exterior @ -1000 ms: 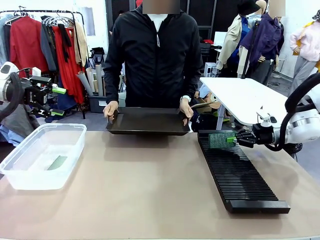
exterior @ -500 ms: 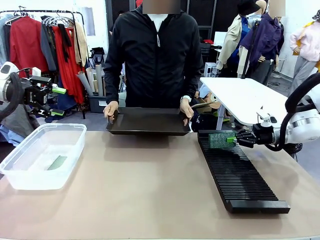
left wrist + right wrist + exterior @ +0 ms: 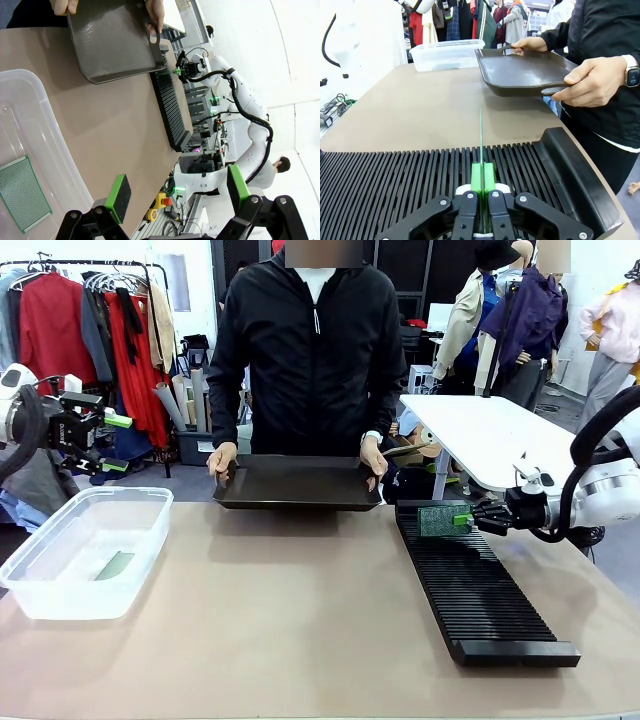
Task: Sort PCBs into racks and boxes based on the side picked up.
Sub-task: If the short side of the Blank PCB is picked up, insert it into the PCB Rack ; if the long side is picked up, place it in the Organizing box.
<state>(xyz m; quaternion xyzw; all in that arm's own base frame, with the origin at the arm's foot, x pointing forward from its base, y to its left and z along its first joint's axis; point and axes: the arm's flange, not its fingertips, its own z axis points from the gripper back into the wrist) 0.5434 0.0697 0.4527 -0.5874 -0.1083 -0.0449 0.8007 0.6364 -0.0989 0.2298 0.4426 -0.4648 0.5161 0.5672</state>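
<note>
We see PCB (image 3: 437, 521) held still over rack (image 3: 478, 590); right pincer (image 3: 470, 520) clamped on its edge, board upright over far slots. Left pincer (image 3: 175, 192) apart.

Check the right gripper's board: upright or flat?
Upright: the board stands on edge in the shut right gripper, over the rack's slots.

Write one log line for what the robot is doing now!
right gripper: shut on PCB over rack | left gripper: open | box: one PCB inside
</note>
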